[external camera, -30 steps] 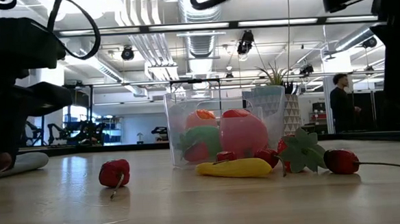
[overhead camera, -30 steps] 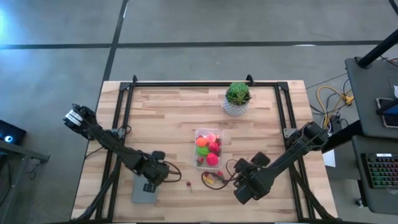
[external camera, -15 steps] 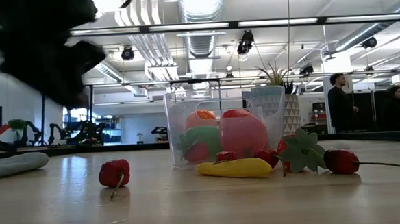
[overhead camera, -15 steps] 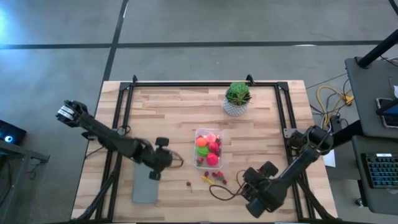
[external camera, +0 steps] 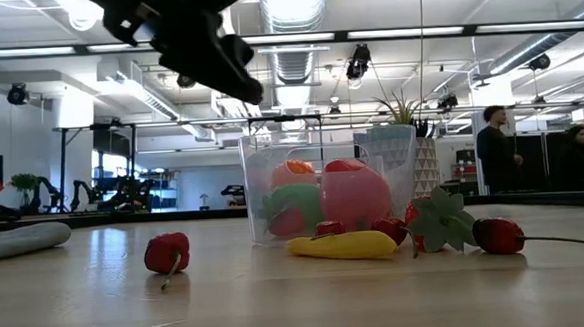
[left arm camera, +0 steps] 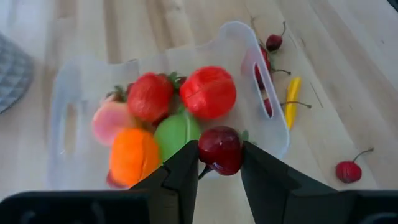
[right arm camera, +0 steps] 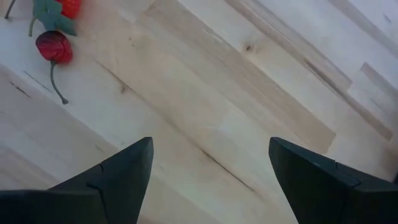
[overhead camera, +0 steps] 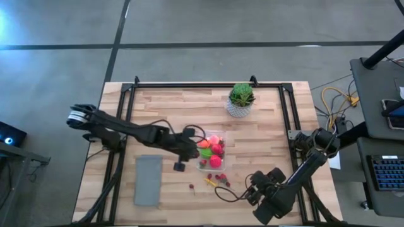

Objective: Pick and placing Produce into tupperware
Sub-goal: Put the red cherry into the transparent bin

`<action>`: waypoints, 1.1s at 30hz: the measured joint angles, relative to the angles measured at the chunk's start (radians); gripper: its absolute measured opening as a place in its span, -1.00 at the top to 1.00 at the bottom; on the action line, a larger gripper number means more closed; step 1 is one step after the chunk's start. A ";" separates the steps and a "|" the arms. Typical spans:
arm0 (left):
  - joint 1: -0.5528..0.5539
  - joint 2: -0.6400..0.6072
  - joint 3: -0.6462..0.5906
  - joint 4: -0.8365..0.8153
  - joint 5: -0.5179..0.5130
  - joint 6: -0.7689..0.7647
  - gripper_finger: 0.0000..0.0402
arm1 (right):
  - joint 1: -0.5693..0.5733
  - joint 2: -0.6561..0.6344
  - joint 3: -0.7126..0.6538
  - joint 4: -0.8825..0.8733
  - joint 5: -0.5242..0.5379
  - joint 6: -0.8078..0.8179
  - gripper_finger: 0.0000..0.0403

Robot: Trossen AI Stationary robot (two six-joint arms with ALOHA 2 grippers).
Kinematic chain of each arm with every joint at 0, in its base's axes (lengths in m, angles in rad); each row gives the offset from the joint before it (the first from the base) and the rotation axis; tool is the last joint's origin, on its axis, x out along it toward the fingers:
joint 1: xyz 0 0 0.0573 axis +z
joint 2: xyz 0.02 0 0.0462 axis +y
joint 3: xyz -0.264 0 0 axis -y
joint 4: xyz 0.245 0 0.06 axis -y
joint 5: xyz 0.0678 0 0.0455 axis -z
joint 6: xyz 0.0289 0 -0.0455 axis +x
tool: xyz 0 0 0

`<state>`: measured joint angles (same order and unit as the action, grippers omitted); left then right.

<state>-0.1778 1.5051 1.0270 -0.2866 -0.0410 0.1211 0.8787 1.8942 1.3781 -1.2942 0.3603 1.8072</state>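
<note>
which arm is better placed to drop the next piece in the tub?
Left. Its pincer is shut on a dark red cherry right over the tupperware. The right pincer is open, holding nothing, back near the table's front edge.

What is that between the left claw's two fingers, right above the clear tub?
A dark red cherry, pinched in the left gripper. The left wrist view shows it over the tupperware, which already holds fruit.
</note>
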 joint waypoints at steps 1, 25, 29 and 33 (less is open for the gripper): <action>0.000 0.028 0.022 -0.001 0.011 0.002 0.52 | 0.000 0.000 0.000 0.002 0.000 0.000 -0.55; 0.010 0.074 0.091 -0.120 0.027 -0.161 -0.19 | 0.000 0.000 0.000 0.088 0.000 0.000 -0.55; 0.012 0.014 0.070 -0.238 0.007 -0.254 -0.19 | -0.003 0.000 0.000 0.162 0.001 -0.001 -0.57; 0.012 -0.053 0.029 -0.301 0.006 -0.371 -0.19 | -0.045 0.000 -0.001 0.212 -0.002 -0.004 -0.55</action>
<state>-0.1654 1.4517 1.0558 -0.5874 -0.0353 -0.2504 0.8339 1.8942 1.3770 -1.0818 0.3586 1.8029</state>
